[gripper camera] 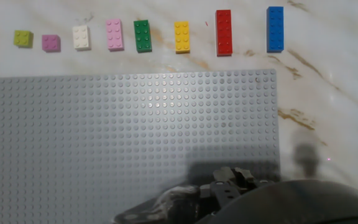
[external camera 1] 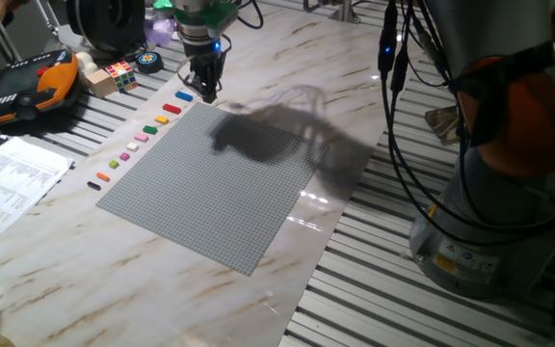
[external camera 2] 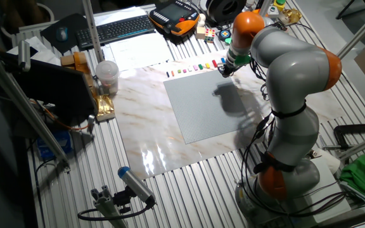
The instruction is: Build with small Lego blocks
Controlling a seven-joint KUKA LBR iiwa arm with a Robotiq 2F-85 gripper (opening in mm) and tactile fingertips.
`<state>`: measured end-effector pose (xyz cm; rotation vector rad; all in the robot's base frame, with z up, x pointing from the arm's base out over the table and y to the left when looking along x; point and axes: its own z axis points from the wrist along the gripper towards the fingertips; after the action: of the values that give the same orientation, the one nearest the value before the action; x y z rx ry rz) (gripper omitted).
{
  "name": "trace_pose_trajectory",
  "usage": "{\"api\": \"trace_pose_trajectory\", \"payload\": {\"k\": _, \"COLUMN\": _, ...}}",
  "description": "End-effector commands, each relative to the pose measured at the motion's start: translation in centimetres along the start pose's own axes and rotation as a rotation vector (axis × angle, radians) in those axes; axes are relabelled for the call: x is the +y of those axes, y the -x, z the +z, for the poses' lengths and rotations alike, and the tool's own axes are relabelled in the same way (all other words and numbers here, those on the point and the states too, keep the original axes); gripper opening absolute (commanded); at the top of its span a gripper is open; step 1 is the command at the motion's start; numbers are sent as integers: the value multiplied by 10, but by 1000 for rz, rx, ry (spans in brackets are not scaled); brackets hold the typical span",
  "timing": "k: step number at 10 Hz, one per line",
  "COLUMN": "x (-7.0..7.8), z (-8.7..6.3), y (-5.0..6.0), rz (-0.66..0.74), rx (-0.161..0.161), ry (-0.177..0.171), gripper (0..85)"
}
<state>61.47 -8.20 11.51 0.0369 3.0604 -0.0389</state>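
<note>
Currently, the gripper [external camera 1: 205, 90] is held low over the far corner of the grey baseplate [external camera 1: 222, 185], close to the blue brick [external camera 1: 183, 96]; its fingers are pressed together. Nothing is seen between them. The small Lego blocks are laid in a row on the marble tabletop [external camera 1: 114, 270] just beside the baseplate's edge: blue, red brick [gripper camera: 224, 32], yellow brick [gripper camera: 181, 36], green brick [gripper camera: 142, 35], pink brick [gripper camera: 114, 34], white brick [gripper camera: 81, 37], then smaller ones.

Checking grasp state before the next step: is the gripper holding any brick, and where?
No: the gripper hovers by the blue brick, fingertips pressed together.
</note>
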Motion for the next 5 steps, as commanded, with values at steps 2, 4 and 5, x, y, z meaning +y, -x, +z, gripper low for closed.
{"api": "trace_pose_trajectory", "payload": {"k": 2, "x": 0, "z": 2, "y": 1, "rz": 4, "rx": 0, "ry": 1, "gripper": 7}}
{"api": "trace_pose_trajectory", "payload": {"k": 4, "x": 2, "z": 6, "y": 4, "rz": 7, "rx": -5, "ry": -10, "gripper": 7}}
{"api": "trace_pose_trajectory", "payload": {"k": 5, "x": 1, "z": 9, "y": 6, "rz": 12, "rx": -2, "ry": -12, "gripper": 7}}
